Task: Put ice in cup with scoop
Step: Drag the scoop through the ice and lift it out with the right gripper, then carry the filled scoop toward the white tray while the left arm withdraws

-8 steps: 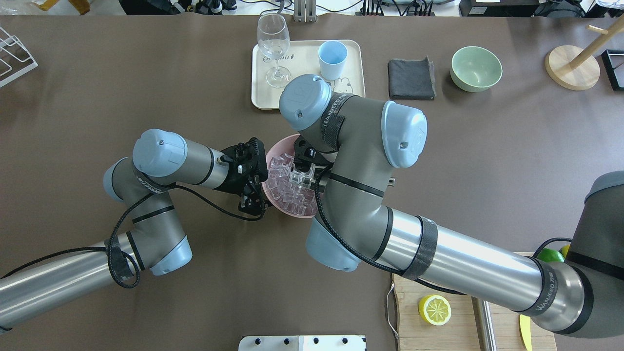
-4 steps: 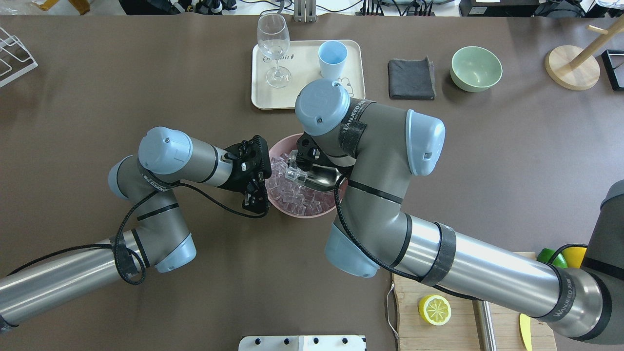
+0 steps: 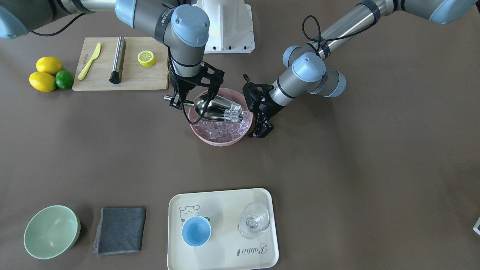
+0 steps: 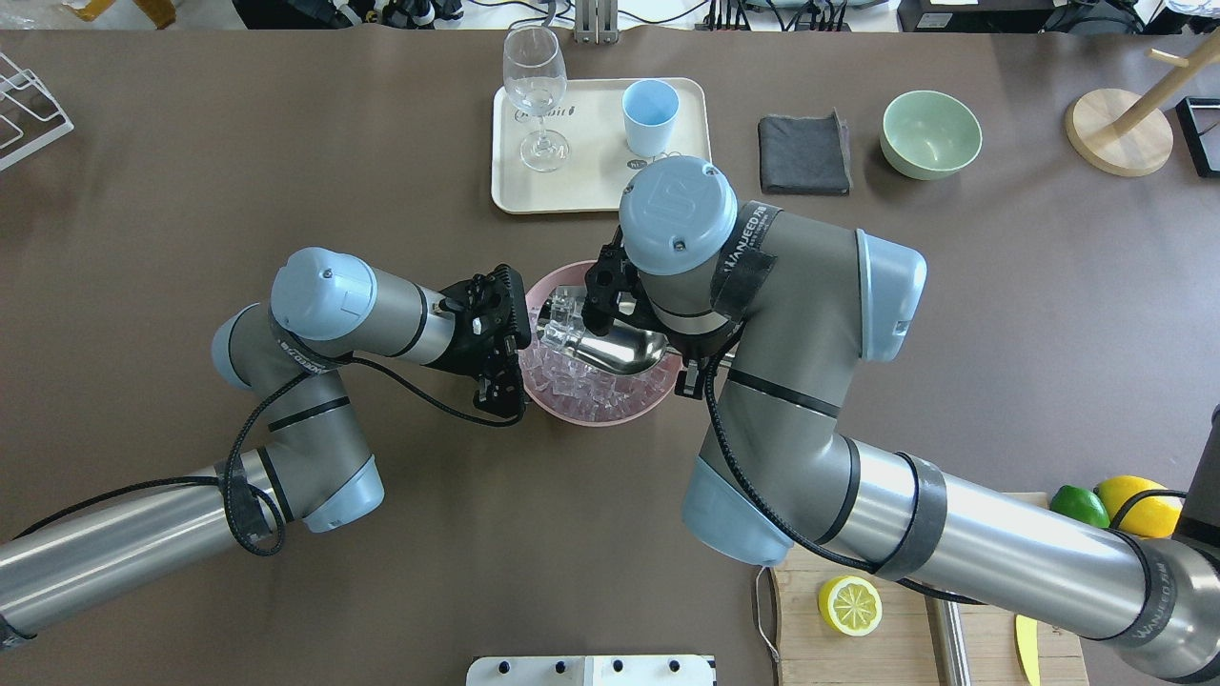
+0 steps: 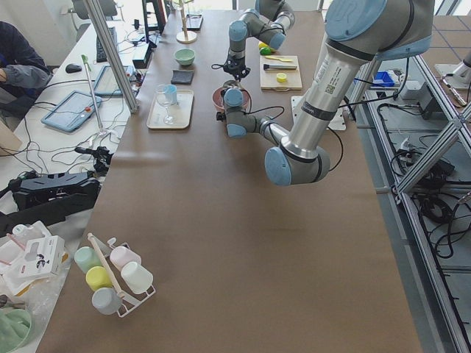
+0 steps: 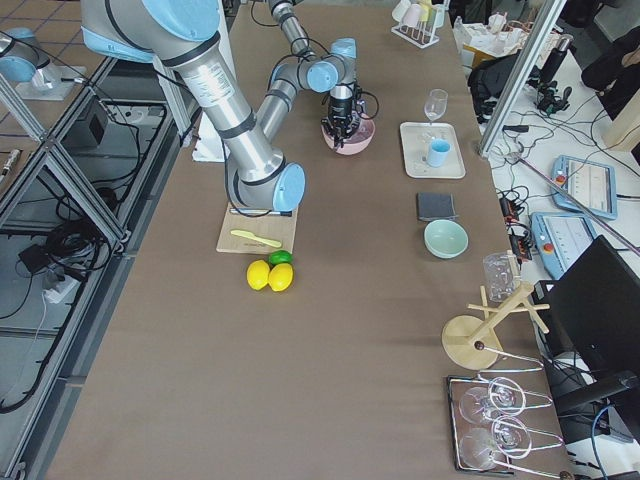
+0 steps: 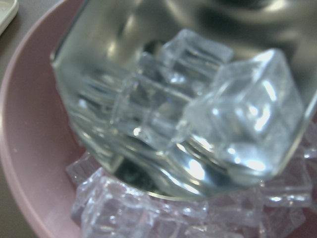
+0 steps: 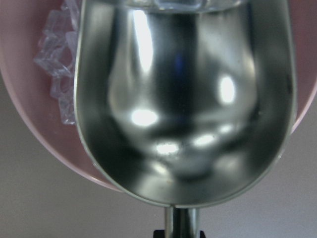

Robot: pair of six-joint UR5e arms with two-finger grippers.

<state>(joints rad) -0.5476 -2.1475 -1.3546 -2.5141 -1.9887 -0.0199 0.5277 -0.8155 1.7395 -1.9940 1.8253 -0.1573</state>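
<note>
The steel scoop [image 3: 213, 107] is in the pink bowl [image 3: 217, 141], with a few ice cubes [image 3: 233, 111] at its open mouth. My right gripper [image 3: 179, 100] is shut on the scoop's handle; the right wrist view shows the trough [image 8: 183, 99] and handle [image 8: 181, 223]. More ice [image 4: 581, 391] fills the bowl [image 4: 658, 400]. My left gripper [image 3: 258, 129] is open beside the bowl; its camera shows the loaded scoop [image 7: 173, 99]. The light-blue cup [image 3: 196, 231] stands empty on the cream tray [image 3: 225, 255], apart from both grippers.
A wine glass [image 3: 254, 220] shares the tray with the cup. A grey cloth [image 3: 120, 229] and a pale green bowl [image 3: 50, 231] lie beside it. A cutting board [image 3: 123, 80] with a steel rod, half lemon and yellow knife sits near the robot's base, with lemons and a lime [image 3: 64, 79].
My right arm has swung to its right and drawn the scoop out of the heap, now holding a few cubes. The pink bowl and left gripper shifted slightly the same way.
</note>
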